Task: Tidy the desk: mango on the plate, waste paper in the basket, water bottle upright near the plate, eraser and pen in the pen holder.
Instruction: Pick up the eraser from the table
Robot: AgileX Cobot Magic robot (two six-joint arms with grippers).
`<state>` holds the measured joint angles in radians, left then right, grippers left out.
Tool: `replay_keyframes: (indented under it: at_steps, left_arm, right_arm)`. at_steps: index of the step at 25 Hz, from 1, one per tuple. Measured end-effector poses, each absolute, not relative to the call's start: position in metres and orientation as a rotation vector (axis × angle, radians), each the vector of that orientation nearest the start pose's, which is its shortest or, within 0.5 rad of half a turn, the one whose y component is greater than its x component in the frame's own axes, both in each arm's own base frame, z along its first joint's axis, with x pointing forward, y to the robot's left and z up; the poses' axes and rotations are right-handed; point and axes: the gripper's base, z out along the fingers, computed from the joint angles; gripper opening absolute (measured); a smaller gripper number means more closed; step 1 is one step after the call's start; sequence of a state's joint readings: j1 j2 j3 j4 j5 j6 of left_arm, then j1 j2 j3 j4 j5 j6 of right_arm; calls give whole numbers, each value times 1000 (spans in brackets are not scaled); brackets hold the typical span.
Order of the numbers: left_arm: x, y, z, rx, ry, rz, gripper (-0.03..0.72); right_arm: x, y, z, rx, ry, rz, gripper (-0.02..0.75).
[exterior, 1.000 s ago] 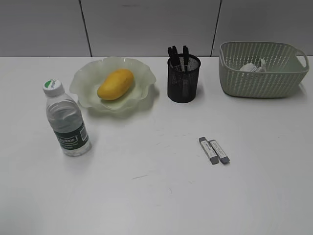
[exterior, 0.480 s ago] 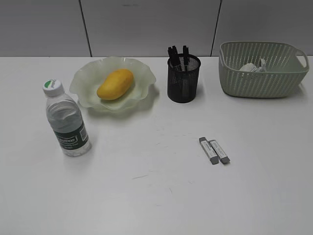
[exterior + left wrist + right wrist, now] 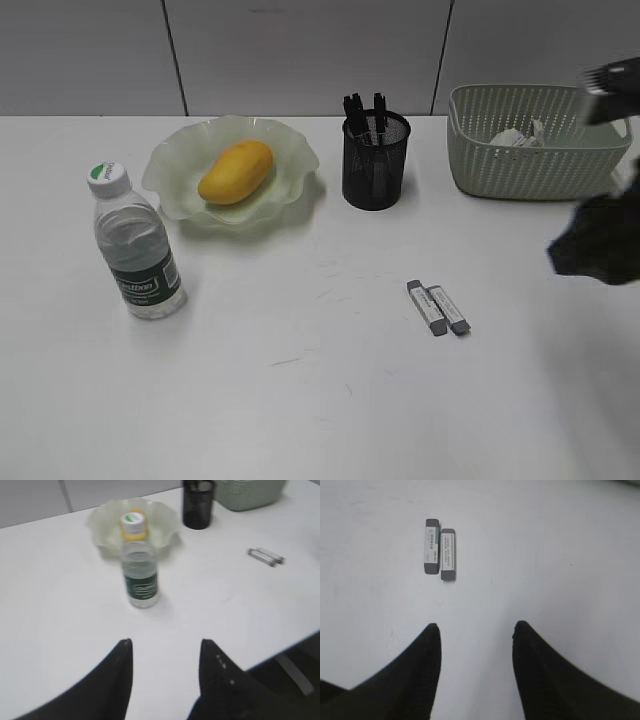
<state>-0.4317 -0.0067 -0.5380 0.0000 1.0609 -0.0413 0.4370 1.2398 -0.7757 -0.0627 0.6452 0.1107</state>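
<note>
The mango (image 3: 236,172) lies on the pale green plate (image 3: 170,190). The water bottle (image 3: 135,245) stands upright to the plate's front left. The black mesh pen holder (image 3: 375,165) holds black pens (image 3: 364,106). The waste paper (image 3: 515,137) lies in the green basket (image 3: 530,165). Two grey erasers (image 3: 437,307) lie side by side on the desk (image 3: 300,400). My right arm (image 3: 600,245) is a dark blur at the right edge. My right gripper (image 3: 476,626) is open and empty above the desk, short of the erasers (image 3: 440,552). My left gripper (image 3: 165,642) is open and empty, short of the bottle (image 3: 141,570).
In the left wrist view the plate (image 3: 107,525) is behind the bottle, the pen holder (image 3: 198,510) and basket (image 3: 250,492) are at the far right, and the erasers (image 3: 266,556) are to the right. The desk's edge shows at the lower right.
My right arm has come into the exterior view at the right edge, blurred by motion. None of the objects on the desk has moved.
</note>
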Motion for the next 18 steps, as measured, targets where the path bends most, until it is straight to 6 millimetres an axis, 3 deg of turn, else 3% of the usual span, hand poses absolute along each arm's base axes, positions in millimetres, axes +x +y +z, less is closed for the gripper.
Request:
replay_keyframes:
  at_steps: [4, 6, 10, 13, 18]
  left_arm:
    - [-11, 1, 288, 172, 1997, -177, 297]
    - [-11, 0, 288, 114, 1999, -143, 283]
    - [-11, 0, 288, 55, 2001, -108, 260]
    - [-11, 0, 288, 50, 2001, -105, 249]
    - [-11, 0, 288, 50, 2001, -106, 246]
  right_arm:
    - [277, 127, 195, -502, 2733, 88, 381]
    - [295, 135, 165, -524, 2811, 64, 381]
    - [311, 143, 126, -569, 2897, 38, 381]
    - [316, 146, 114, -578, 2902, 42, 381]
    - [320, 151, 115, -574, 2857, 98, 381]
